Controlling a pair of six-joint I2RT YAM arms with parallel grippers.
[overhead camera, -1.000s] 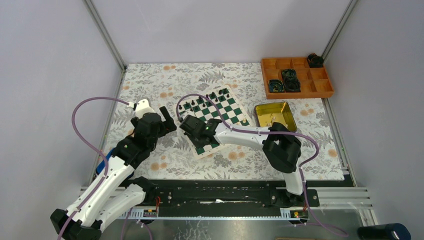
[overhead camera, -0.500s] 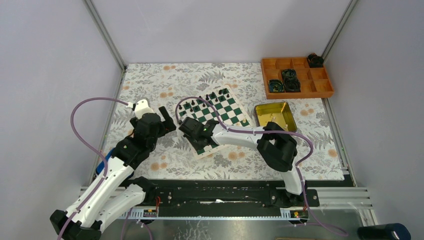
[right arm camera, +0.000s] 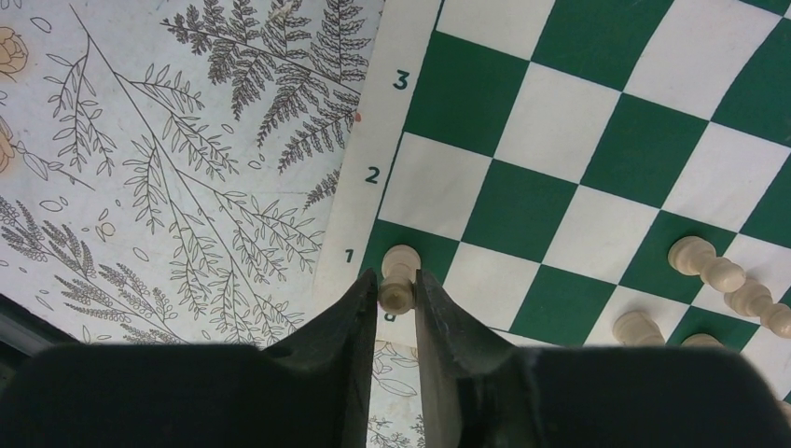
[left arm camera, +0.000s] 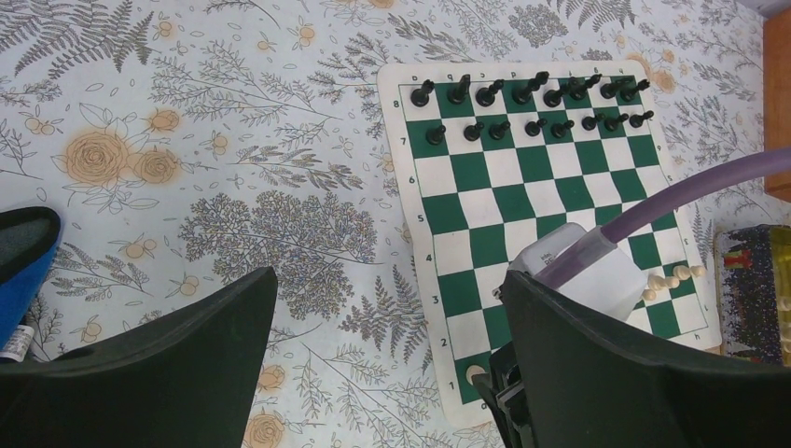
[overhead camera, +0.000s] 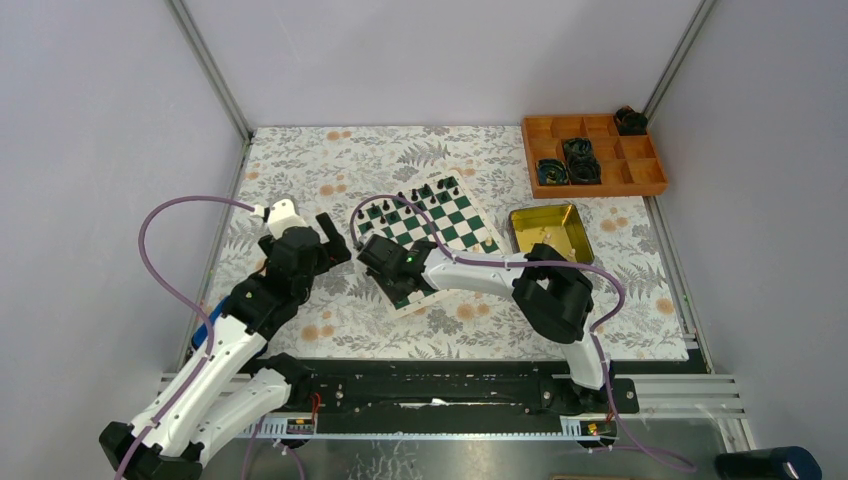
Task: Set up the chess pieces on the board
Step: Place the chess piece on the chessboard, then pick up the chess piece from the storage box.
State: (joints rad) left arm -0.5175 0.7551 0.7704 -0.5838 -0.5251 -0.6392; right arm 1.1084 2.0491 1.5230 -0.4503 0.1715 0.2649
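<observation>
The board [overhead camera: 455, 215] lies askew mid-table, also seen in the left wrist view [left arm camera: 485, 177]. Black chess pieces [left arm camera: 532, 93] fill its two far rows [overhead camera: 410, 195]. My right gripper [right arm camera: 396, 289] points down at the near left corner [overhead camera: 390, 285], fingers pressed on either side of a cream piece [right arm camera: 399, 266] that stands on the green corner square by the "1". Several more cream pieces [right arm camera: 709, 266] stand or lie near the first row further right [left arm camera: 673, 277]. My left gripper [overhead camera: 338, 242] hovers wide open over the tablecloth just left of the board [left arm camera: 390, 280], holding nothing.
A gold tin [overhead camera: 550, 232] sits right of the board. An orange compartment tray [overhead camera: 595, 150] with black coiled cables is at the back right. The right arm's purple cable [left arm camera: 690, 187] arcs over the board. A blue object [left arm camera: 23, 261] lies at the table's left edge.
The right arm's elbow has shifted a little to the left, with its gripper staying at the board's near left corner. The left arm has barely moved.
</observation>
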